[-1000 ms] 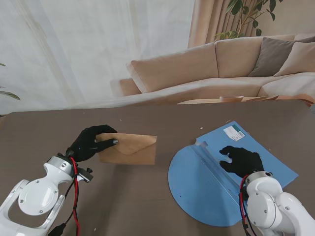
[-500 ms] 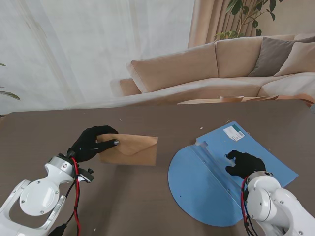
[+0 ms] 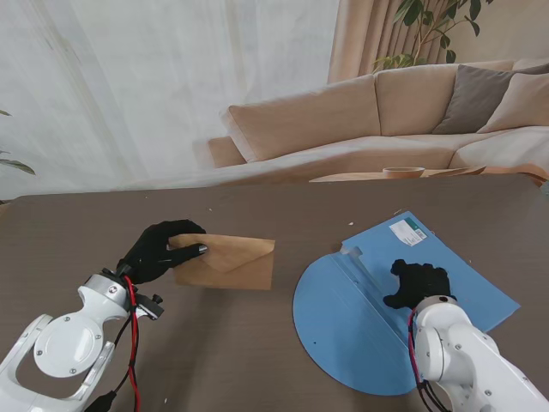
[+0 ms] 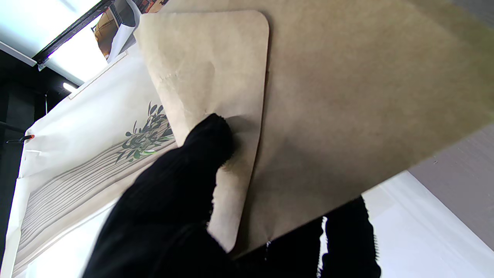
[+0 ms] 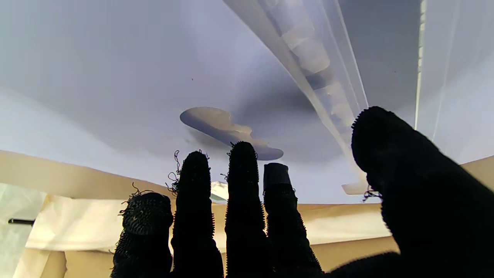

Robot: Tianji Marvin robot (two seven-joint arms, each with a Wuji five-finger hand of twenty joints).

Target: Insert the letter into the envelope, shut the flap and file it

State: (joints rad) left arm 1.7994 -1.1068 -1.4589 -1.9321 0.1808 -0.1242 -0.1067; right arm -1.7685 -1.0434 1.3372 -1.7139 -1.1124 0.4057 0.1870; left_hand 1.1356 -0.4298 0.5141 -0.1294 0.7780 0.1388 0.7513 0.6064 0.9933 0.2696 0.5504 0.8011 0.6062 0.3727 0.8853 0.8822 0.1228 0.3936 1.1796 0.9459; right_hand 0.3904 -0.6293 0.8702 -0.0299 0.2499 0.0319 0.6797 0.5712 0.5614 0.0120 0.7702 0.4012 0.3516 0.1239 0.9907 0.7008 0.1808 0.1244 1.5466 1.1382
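Left hand (image 3: 157, 250) fingers (image 4: 208, 143) pinch left end of brown envelope (image 3: 230, 262), flap folded down, held over table (image 3: 257, 343) left of blue folder (image 3: 386, 318). Folder lies open on table. Right hand (image 3: 418, 284) over folder's right panel, fingers (image 5: 241, 181) spread, holding nothing. Letter not visible.

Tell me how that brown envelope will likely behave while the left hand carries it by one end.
Probably light: the left hand holds the brown envelope by one end with a fingertip pinch. Fairly stiff, since its free end shows no droop. The flap looks unsealed, edge lifted off the body, so it may swing open. The smooth paper could slip if the pinch loosens.
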